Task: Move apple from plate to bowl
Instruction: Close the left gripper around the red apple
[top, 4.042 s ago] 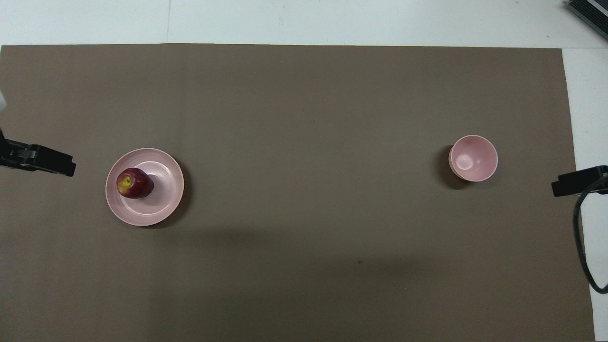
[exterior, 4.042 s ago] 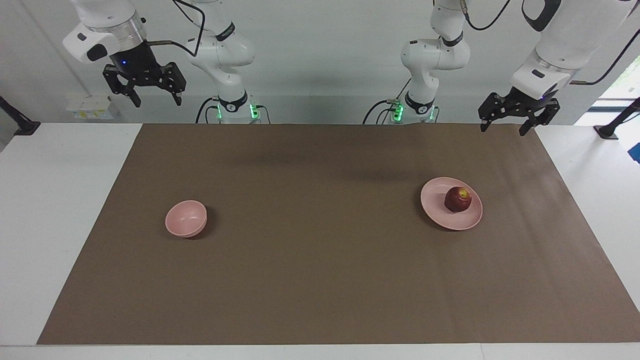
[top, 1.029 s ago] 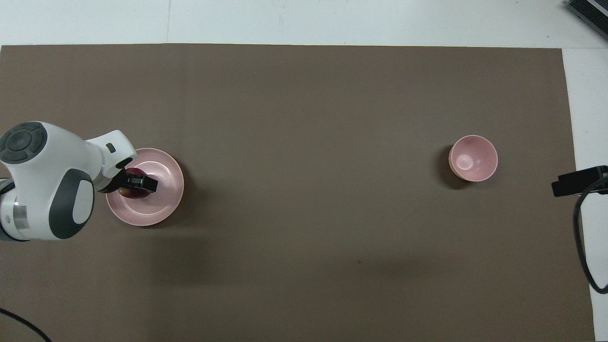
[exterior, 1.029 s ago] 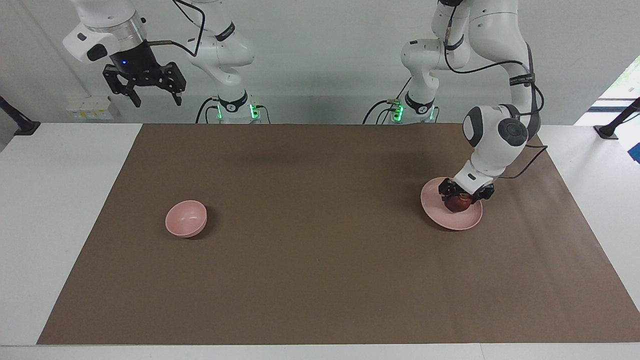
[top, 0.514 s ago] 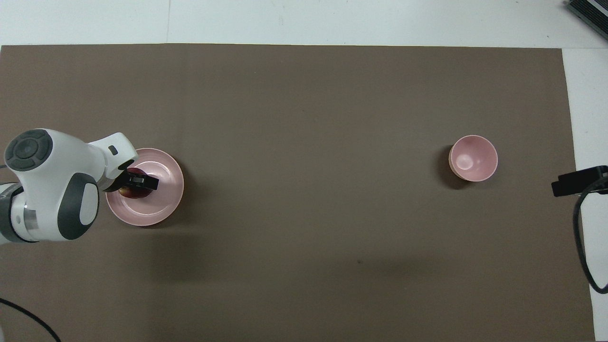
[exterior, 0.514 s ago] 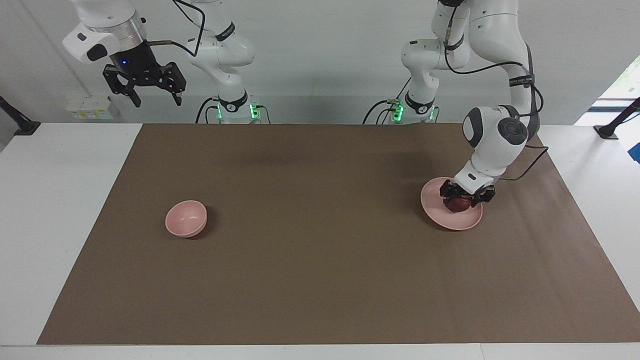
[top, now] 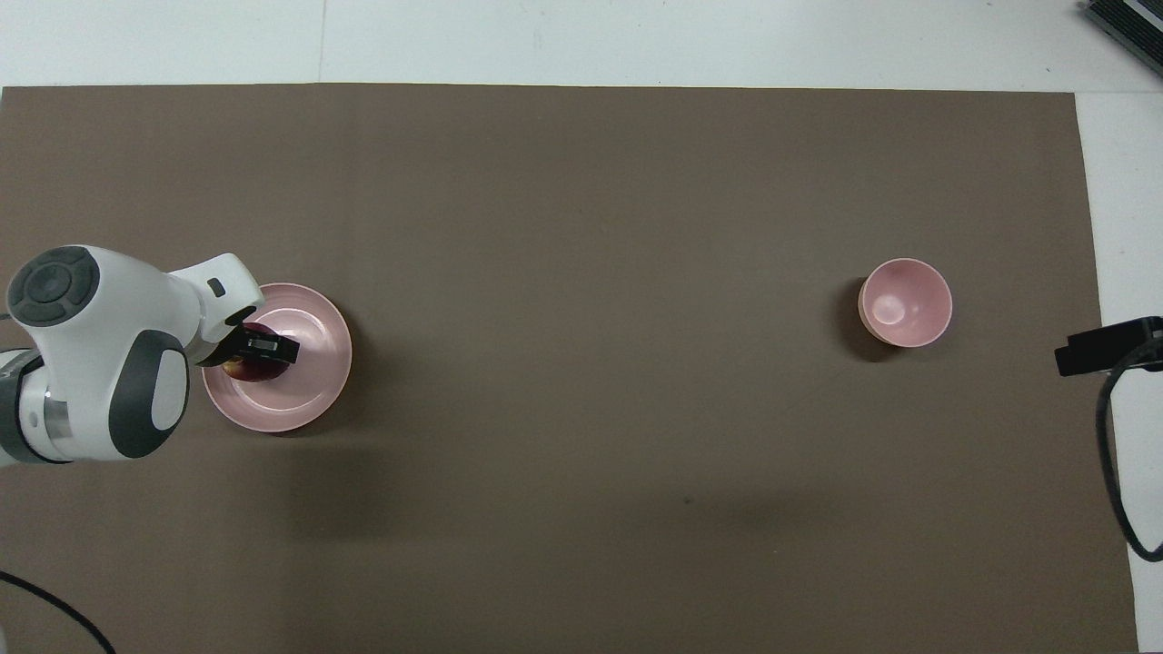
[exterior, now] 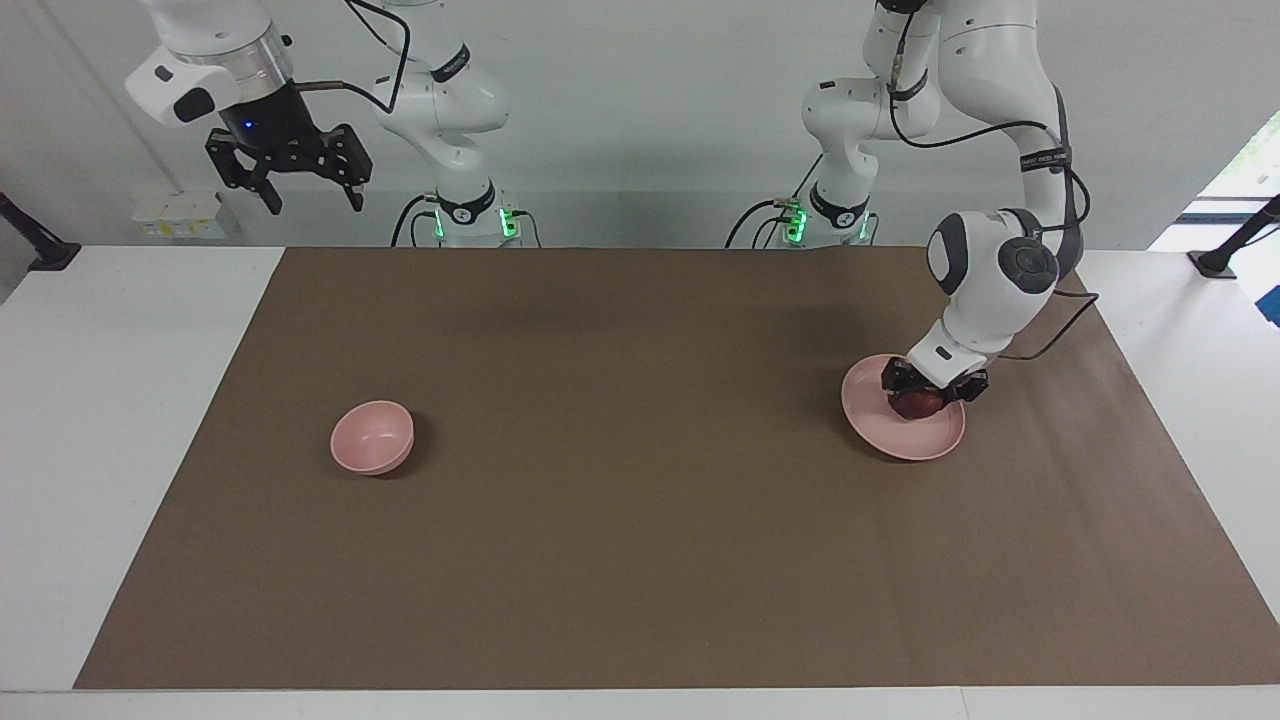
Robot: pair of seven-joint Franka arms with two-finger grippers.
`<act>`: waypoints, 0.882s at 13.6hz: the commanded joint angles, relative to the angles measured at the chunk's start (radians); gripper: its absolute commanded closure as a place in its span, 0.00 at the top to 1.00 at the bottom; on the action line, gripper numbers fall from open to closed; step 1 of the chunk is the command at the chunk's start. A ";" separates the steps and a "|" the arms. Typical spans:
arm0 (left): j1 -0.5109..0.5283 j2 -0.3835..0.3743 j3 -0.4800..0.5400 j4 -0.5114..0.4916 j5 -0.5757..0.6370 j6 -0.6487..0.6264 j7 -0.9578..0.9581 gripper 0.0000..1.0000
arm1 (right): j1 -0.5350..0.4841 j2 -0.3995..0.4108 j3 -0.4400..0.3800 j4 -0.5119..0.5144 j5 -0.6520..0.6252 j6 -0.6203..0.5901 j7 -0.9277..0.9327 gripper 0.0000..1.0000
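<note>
Gripping apple on plate, bowl well apart

bare brown mat between plate and bowl

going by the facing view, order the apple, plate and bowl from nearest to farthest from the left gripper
1. apple: gripped by the left gripper, on the plate.
2. plate: directly under it, at the left arm's end.
3. bowl: toward the right arm's end.

Brown mat spread over a white tabletop, black cable looping at its edge
</note>
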 commanded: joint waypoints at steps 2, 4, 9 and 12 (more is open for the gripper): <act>-0.001 0.014 -0.002 0.088 -0.012 -0.094 0.009 0.00 | -0.006 0.002 -0.002 0.011 0.007 -0.014 -0.026 1.00; -0.001 0.015 -0.004 0.131 -0.014 -0.162 0.001 0.00 | -0.006 0.002 -0.002 0.011 0.007 -0.014 -0.026 1.00; -0.067 0.020 -0.013 0.209 -0.032 -0.301 -0.214 0.00 | -0.006 0.002 -0.002 0.011 0.007 -0.014 -0.026 1.00; -0.127 0.024 -0.013 0.229 -0.139 -0.346 -0.348 0.00 | -0.006 0.002 -0.002 0.010 0.007 -0.014 -0.026 1.00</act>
